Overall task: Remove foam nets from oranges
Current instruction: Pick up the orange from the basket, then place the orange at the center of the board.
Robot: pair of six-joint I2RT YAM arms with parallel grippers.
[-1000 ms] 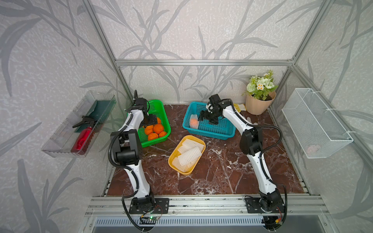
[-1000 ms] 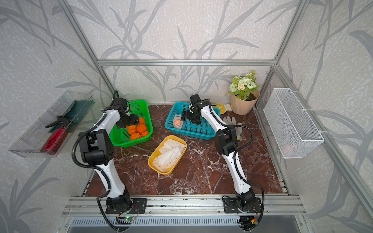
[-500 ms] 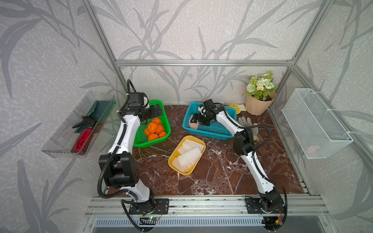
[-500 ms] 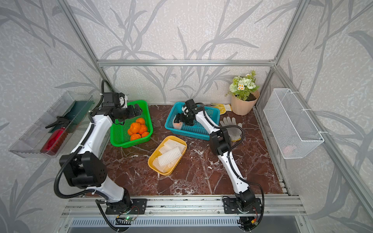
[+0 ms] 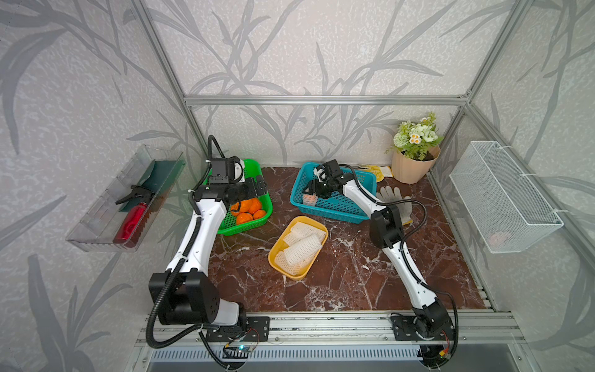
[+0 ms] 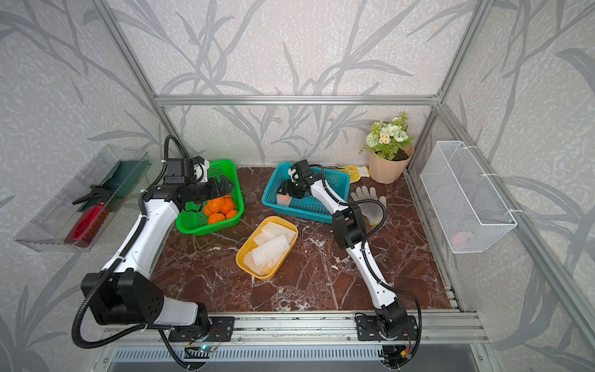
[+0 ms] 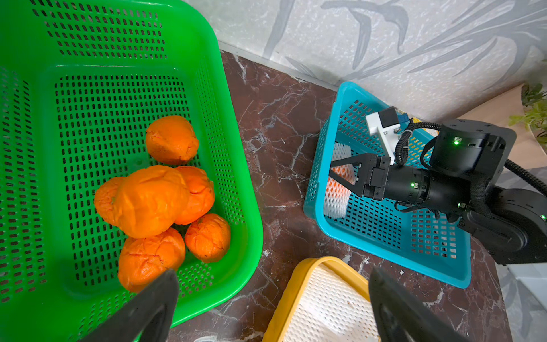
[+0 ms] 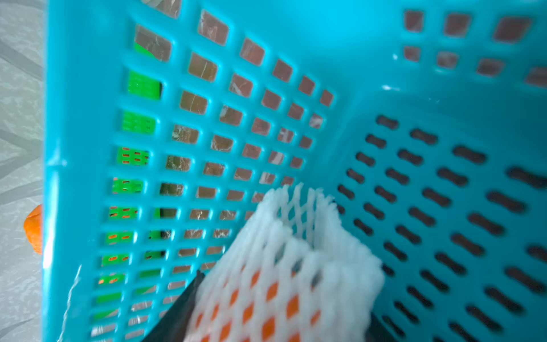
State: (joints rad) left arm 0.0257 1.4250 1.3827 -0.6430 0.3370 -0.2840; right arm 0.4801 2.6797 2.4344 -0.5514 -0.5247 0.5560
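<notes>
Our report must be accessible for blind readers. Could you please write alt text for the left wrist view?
The right gripper reaches into a blue basket and straddles a net-wrapped orange. Beside it, a green basket holds bare oranges, and a yellow tray holds empty foam nets; the left gripper, open, shows in the foreground.

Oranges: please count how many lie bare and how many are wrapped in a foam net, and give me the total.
bare oranges, in the green basket: 6
netted orange, in the blue basket: 1
Total: 7
</notes>
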